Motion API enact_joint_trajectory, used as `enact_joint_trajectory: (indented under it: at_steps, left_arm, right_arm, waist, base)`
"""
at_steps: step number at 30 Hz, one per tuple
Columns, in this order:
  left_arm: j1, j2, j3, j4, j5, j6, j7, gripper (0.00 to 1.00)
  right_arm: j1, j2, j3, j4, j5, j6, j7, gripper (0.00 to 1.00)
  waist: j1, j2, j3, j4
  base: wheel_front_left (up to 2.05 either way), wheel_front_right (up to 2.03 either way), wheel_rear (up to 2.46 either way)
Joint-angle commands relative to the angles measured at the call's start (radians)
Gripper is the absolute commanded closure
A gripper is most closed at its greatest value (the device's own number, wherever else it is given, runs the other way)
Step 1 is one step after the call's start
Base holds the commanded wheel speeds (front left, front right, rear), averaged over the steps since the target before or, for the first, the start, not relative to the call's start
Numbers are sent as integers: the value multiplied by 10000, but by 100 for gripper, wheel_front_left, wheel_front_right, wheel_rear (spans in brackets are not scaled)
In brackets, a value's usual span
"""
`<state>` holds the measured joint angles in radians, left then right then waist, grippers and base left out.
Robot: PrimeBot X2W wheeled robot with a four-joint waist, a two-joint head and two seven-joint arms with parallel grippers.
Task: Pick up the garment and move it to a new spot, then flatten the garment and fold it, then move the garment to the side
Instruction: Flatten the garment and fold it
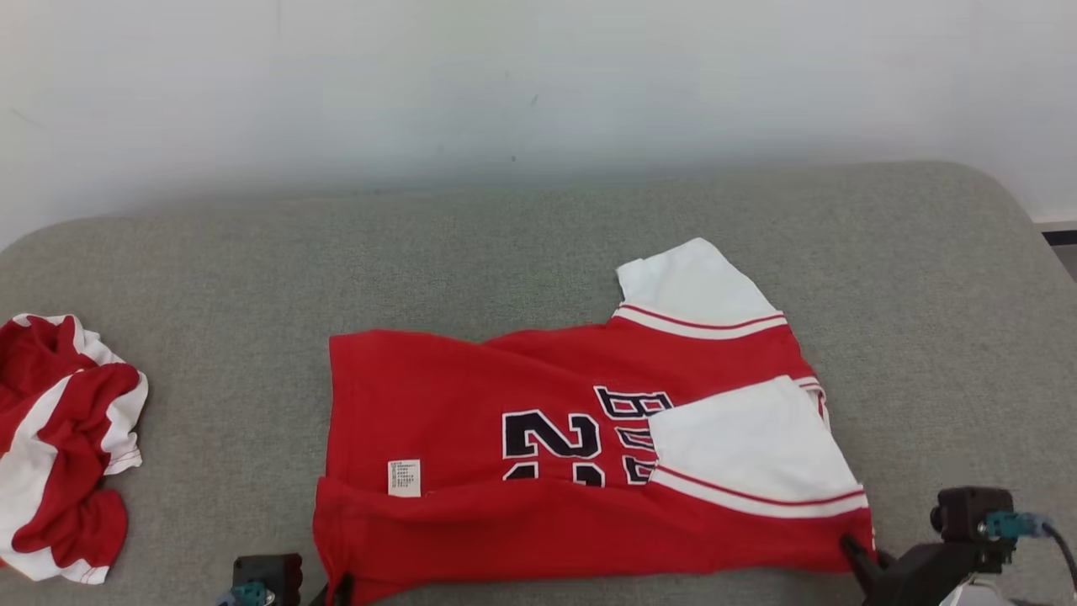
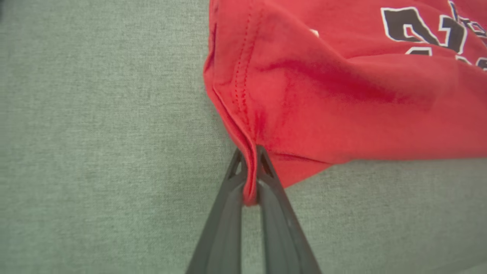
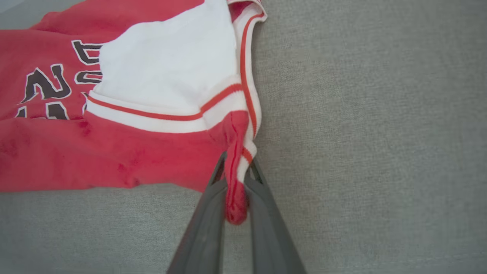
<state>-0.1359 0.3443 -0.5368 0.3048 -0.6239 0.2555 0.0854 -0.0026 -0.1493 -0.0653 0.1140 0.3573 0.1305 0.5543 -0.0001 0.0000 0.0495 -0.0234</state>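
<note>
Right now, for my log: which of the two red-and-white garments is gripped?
The spread red jersey with black numerals, pinched by left gripper and right gripper; the crumpled red-and-white garment lies apart, untouched.

Light was bright, soft and even; a faint shadow greyed the foot of the wall (image 1: 538, 181); wrist views were slightly blurred.

Bare grey surface (image 1: 505, 252) beyond and right of the jersey (image 1: 471, 505) (a crumpled red-and-white heap (image 1: 59, 438) at far left)
</note>
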Motion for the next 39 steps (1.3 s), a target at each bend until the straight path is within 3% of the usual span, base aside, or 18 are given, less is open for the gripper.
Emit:
enact_joint_trajectory:
  at_steps: [1,4,5,6,14,23,31,39]
  left_arm:
    - [208,140,8,-87,-13,95,7,100]
    - [382,171,47,-150,-86,214,73,100]
    - [430,179,75,-141,-94,283,36,42]
    - [462,195,80,-128,-78,307,15,0]
    - [680,434,382,-453,-301,686,148,0]
    - [-488,1055,1035,-1557,-749,814,1290,0]
    - [-3610,324,1432,-465,-1279,892,2439,0]
    - [-6427,-170,875,1442,-927,244,3078,0]
  right_arm:
    - [264,124,-40,-115,-132,0,26,100]
    - [469,346,-42,-108,-193,0,-62,100]
    - [512,419,-82,-35,-175,0,-76,52]
    - [551,466,-97,42,-200,0,-76,0]
    - [179,331,-266,-35,-540,0,144,0]
    - [-1828,-799,222,-542,-135,0,1481,0]
    - [-5429,-1431,1404,1036,311,0,2412,0]
    - [-8711,-1552,2554,3191,376,0,1971,0]
  waist:
    - [1,0,-36,-24]
    - [1,0,-64,-58]
    - [1,0,-76,-69]
    - [1,0,-94,-74]
    - [1,0,-243,-6]
    - [1,0,160,112]
    - [1,0,1478,190]
    - [1,0,3105,222]
  base:
    - [0,0,0]
    - [0,0,0]
    - [0,0,0]
    - [0,0,0]
    - [0,0,0]
    - [0,0,0]
    - [0,0,0]
    - [0,0,0]
